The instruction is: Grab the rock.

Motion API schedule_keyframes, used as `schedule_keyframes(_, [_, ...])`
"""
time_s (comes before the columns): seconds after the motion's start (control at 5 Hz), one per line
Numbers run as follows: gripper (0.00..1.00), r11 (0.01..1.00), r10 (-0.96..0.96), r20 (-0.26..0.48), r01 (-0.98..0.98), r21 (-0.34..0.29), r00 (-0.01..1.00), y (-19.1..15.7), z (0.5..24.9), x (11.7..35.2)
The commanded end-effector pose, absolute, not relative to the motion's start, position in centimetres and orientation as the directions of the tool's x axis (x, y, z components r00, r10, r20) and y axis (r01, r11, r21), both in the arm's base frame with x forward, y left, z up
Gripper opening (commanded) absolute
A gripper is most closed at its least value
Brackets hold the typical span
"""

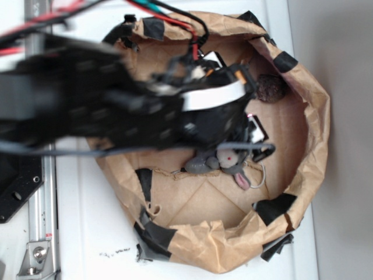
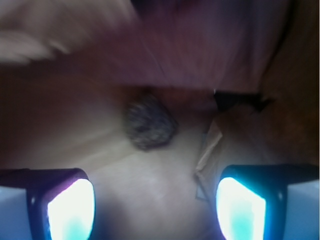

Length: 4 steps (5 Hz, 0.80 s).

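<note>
We see the rock (image 1: 271,87) at upper right inside the paper bowl (image 1: 309,146), against its wall. Our arm (image 1: 116,105) reaches in from the left; its gripper (image 1: 253,125) hangs above the bowl's floor, pointing toward the rock.

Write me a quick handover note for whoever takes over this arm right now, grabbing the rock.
Tool: open, empty, both fingers apart in the wrist view.
Rock: on the floor of the paper-walled bin, near the wall, ahead of the tool and a little left of centre between the fingers.
Plush bunny: lies elsewhere in the bin, not the target.
Done: the approach, it seems.
Left: close in on the rock, shut the tool, lift.
</note>
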<state>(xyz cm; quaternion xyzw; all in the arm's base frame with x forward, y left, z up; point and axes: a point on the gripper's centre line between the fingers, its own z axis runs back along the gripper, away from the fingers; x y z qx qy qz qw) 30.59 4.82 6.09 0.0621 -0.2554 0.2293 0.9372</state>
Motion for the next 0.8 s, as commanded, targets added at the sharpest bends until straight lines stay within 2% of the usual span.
schedule_keyframes(0.0, [1.00, 0.894, 0.360, 0.563, -0.448, 0.021, 0.744, 7.2, 7.6, 31.4])
schedule_keyframes(0.4, [1.00, 0.965, 0.149, 0.527, -0.239, 0.106, 0.837, 7.0, 5.0, 31.1])
schedule_keyframes(0.6, [1.00, 0.960, 0.160, 0.499, -0.252, 0.123, 0.852, 7.8, 4.2, 31.1])
